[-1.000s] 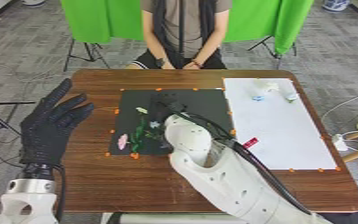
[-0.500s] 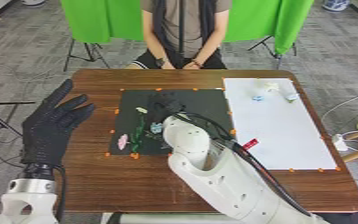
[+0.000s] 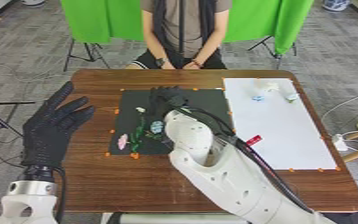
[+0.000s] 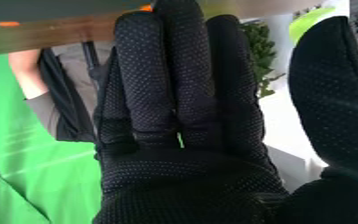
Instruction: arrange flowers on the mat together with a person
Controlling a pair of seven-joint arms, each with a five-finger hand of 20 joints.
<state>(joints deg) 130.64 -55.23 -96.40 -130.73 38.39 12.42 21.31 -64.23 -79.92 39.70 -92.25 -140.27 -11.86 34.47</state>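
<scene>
1. Flowers [image 3: 141, 109] are set out on the dark mat [image 3: 208, 107], near the right hand [image 3: 167, 99]: a pink flower [image 3: 123, 142] to its left and nearer the robot, green stems [image 3: 137, 137] also to its left, and a blue flower [image 3: 157, 127] just on the robot's side of it.
2. Right of that hand, well apart, a white sheet [image 3: 282, 130] bears a small blue bloom [image 3: 258, 98], a whitish bloom [image 3: 271, 86] and a pale bloom with some green [image 3: 292, 96], all toward its far end.
3. The right hand is over the far half of the dark mat, fingers straight and thumb held away from them, still holding a green stem. Whether it touches the mat, I cannot tell.
4. The left hand [image 3: 51, 127] is raised by the left side of the counter [image 3: 95, 185], open, fingers spread, with no flower in it.
5. I judge the step in hand to be the end of a placement: the blue flower was already down, and the hand is about to release a green stem.
6. Next, the right hand should lift clear without brushing the blue flower or stems, then go right to the white sheet for another bloom. Low fingertips or a trailing wrist could drag the arrangement askew.
</scene>
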